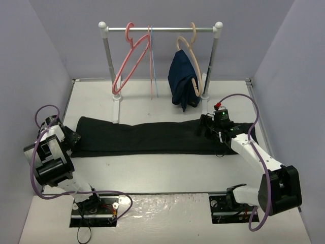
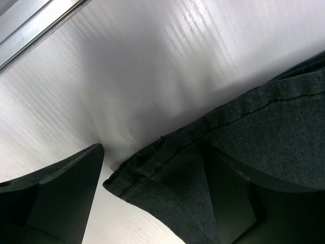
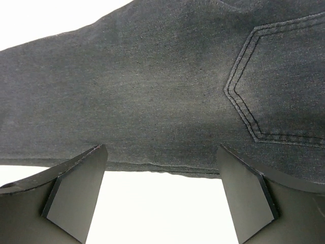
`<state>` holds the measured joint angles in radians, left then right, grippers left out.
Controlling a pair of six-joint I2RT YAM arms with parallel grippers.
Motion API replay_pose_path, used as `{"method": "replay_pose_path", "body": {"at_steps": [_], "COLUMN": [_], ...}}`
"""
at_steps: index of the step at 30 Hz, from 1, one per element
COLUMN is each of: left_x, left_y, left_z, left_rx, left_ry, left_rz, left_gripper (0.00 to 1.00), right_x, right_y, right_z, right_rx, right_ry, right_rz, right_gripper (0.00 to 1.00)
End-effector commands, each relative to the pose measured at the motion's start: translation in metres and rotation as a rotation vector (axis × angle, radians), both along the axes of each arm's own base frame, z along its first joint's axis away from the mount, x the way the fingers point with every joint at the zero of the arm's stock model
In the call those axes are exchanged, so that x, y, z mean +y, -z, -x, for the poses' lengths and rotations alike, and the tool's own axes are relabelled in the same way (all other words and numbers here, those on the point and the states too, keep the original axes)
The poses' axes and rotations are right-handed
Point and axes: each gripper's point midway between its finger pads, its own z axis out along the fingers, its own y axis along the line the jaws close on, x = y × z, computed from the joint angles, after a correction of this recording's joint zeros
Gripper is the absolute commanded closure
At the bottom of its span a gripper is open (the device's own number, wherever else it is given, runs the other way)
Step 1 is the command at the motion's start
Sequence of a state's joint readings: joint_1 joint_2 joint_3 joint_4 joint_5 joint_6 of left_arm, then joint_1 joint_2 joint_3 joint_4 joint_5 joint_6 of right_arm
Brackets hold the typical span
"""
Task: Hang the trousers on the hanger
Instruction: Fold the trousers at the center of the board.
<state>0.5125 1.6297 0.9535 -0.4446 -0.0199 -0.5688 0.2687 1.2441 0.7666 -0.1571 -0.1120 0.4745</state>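
A: Whereabouts of trousers (image 1: pixel 152 136)?
B: Flat along surface (image 1: pixel 152 170), in front of rail (image 1: pixel 160 29); salmon-pink hanger (image 1: pixel 131 58) hooked on rail.
A: State of left end effector (image 2: pixel 155 152), right end effector (image 3: pixel 161 152)?
B: Spread wide, at hem corner (image 2: pixel 127 178) and beside back pocket (image 3: pixel 279 86).

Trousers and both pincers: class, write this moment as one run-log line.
trousers: flat on table, unhung | hanger: empty on rail | left pincer: open at hem corner | right pincer: open over pocket end
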Motion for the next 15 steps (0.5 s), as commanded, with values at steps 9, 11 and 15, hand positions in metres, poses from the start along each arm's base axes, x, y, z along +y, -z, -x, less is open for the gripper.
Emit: {"method": "replay_pose_path", "body": {"at_steps": [9,11,15], "left_x": [0.0108,0.0112,0.0094], "left_y": [-0.0212,-0.0231,-0.0271], "left_z": [-0.0311,-0.0324,-0.0364], "left_rx": [-0.106,-0.112,-0.135], "left_ry": [-0.006,-0.005,0.012], "left_rz": [-0.029,-0.033,-0.028], "left_gripper": [0.39,0.44,0.56], "right_x": [-0.0082,-0.0086,-0.0073], "right_y": [-0.0283,-0.0285,-0.0283], "right_z": [0.0019,0.0018,0.0016], "right_rx": [-0.098,-0.1,-0.097], "right_ry": [0.056,0.058,0.053], "right_rz": [-0.017,-0.016,-0.018], "right_gripper": [0.13,0.13,0.13]}}
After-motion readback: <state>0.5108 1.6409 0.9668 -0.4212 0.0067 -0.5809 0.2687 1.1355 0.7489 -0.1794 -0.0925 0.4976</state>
